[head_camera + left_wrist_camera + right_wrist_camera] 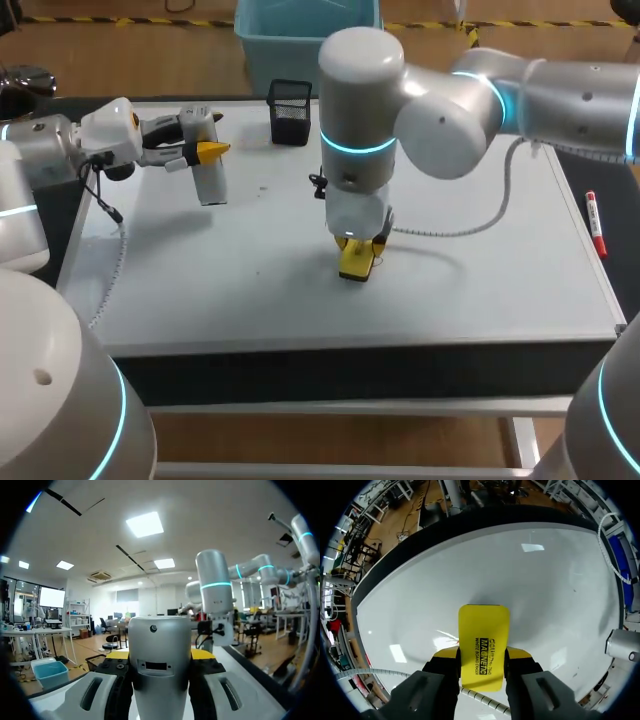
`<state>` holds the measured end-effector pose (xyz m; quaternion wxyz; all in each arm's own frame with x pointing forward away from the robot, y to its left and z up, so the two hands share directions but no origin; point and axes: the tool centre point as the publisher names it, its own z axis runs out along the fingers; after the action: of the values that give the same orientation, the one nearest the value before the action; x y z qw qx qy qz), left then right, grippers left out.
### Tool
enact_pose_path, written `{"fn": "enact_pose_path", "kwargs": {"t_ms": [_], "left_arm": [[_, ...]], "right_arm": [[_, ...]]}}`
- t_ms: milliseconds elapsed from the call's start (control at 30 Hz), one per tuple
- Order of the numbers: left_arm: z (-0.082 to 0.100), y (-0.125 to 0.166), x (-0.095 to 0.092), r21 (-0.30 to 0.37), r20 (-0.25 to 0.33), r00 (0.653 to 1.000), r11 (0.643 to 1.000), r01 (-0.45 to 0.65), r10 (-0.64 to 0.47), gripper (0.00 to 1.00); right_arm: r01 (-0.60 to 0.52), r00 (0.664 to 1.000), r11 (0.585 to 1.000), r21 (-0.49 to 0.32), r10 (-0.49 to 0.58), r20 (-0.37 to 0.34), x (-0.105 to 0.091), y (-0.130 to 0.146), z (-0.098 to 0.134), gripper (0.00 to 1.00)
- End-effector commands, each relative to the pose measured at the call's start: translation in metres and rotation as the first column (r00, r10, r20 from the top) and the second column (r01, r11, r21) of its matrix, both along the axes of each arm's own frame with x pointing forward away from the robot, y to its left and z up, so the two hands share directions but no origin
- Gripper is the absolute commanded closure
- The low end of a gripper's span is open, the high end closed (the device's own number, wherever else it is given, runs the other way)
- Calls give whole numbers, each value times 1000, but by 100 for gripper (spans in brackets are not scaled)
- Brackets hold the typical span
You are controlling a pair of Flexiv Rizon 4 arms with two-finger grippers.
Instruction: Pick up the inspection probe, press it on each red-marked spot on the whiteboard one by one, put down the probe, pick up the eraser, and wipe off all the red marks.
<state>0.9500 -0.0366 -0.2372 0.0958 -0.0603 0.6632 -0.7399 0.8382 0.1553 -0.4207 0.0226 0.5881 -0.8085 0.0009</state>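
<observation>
The inspection probe [208, 165], a silver-white cylinder, hangs over the far left part of the whiteboard [480, 290] with my left gripper [206, 152] shut on it. In the left wrist view the probe [160, 650] fills the gap between the yellow-tipped fingers [202, 654]. My right gripper [357, 250] points straight down at the board's middle, shut on the yellow eraser [355, 262], which rests against the surface. The right wrist view shows the eraser [483, 640] clamped between both fingers [517, 653], flat on the whiteboard [545, 580]. I see no red marks on the board.
A black mesh pen cup [290, 112] stands at the board's far edge. A red marker [596, 225] lies on the dark strip right of the board. A coiled white cable [470, 228] from my right arm trails over the board's right half.
</observation>
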Motion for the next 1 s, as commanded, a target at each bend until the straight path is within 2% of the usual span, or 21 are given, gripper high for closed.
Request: {"fn": "enact_pose_path", "kwargs": {"t_ms": [33,533,1000], "left_arm": [[0,0,0,-1,1,1000,1000,-1,1,100],[0,0,0,-1,1,1000,1000,-1,1,100],[0,0,0,-1,1,1000,1000,-1,1,100]], "right_arm": [[-2,1000,1000,-3,2,2,-1,-1,-2,100],[3,1000,1000,-2,-3,-9,2,-11,-8,100],[87,996,996,-29,-87,-10,6,-47,-10,100]]}}
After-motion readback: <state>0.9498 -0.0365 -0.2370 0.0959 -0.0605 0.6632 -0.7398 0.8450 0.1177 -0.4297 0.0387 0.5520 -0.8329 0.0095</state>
